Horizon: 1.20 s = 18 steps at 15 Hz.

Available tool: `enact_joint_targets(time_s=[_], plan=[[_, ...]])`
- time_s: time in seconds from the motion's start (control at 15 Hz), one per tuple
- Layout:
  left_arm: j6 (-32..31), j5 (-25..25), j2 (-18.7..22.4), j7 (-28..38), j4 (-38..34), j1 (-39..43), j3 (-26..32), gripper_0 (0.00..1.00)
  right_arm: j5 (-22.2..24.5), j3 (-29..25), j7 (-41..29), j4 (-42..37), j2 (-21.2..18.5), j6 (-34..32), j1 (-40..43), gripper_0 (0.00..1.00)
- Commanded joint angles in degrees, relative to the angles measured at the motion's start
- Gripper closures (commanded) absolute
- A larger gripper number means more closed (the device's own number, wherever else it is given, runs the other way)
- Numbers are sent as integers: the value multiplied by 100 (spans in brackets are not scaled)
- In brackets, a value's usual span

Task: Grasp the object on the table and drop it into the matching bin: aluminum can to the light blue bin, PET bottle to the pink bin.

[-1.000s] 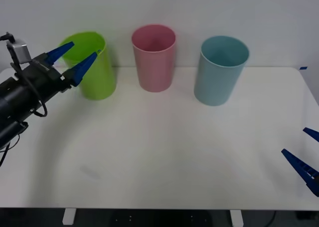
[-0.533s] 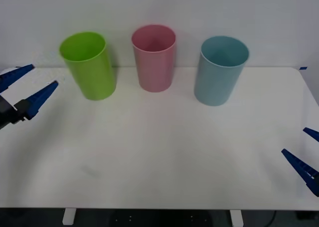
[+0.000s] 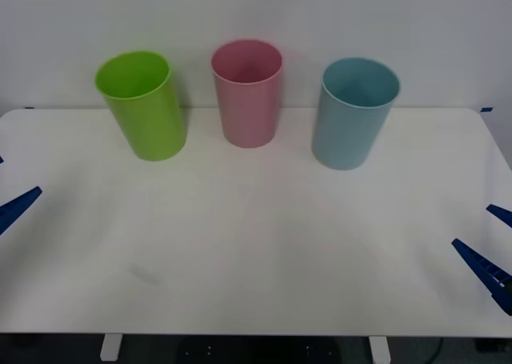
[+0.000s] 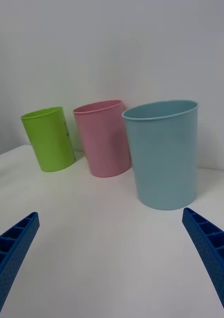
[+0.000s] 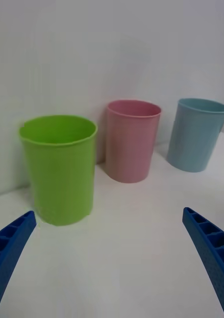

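The pink bin (image 3: 247, 92) stands at the back middle of the white table (image 3: 256, 244), with the light blue bin (image 3: 354, 112) to its right. Both also appear in the right wrist view, pink bin (image 4: 103, 139) and light blue bin (image 4: 164, 154), and in the left wrist view, pink bin (image 5: 131, 141) and light blue bin (image 5: 197, 134). The object, whether PET bottle or aluminum can, is out of view. My left gripper (image 3: 8, 186) sits open at the table's left edge, empty (image 5: 109, 212). My right gripper (image 3: 472, 226) is open and empty at the front right (image 4: 110, 213).
A lime green bin (image 3: 144, 104) stands at the back left, beside the pink one. A white wall rises right behind the three bins. The wide table surface in front of the bins is bare white.
My left arm has pulled back from beside the green bin, leftward and toward the front, to the table's left edge, fingers open throughout. The right gripper has not moved.
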Motion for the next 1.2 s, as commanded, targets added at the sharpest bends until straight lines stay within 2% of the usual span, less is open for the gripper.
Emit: enact_joint_targets(time_s=[0.07,0.47,0.73,1.2], plan=[[-15,120,23,-275,2,393,64,0,0,0,0,0,0,0,0,0],[-76,454,50,-450,-7,964,91,0,0,0,0,0,0,0,0,0],[-112,630,208,-486,2,1175,91,0,0,0,0,0,0,0,0,0],[-112,630,208,-459,2,1254,21,0,0,0,0,0,0,0,0,0]])
